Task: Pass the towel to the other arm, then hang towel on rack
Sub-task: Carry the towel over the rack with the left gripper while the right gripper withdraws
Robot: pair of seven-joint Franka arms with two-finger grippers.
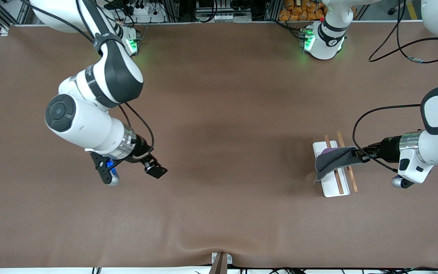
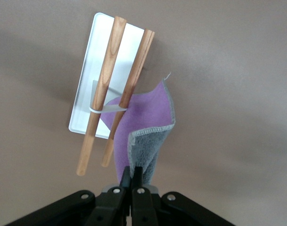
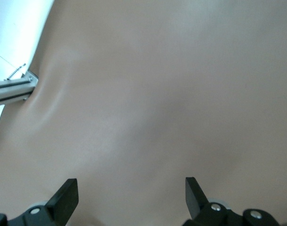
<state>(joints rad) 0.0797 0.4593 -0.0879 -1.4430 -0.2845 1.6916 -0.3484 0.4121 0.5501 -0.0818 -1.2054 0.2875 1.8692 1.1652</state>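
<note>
The left pincer pinches one corner of the towel, so the cloth trails from its tips across the rack rods, ready for draping. The right pincer waits, jaws wide, over bare worktop.

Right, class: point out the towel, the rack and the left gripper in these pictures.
towel [image 2: 145, 115]: left wrist view, on its purple face.
rack [image 1: 335, 188]: front view, on the bare white base.
left gripper [image 2: 133, 176]: left wrist view, where the shut fingertips pinch the towel.
</note>
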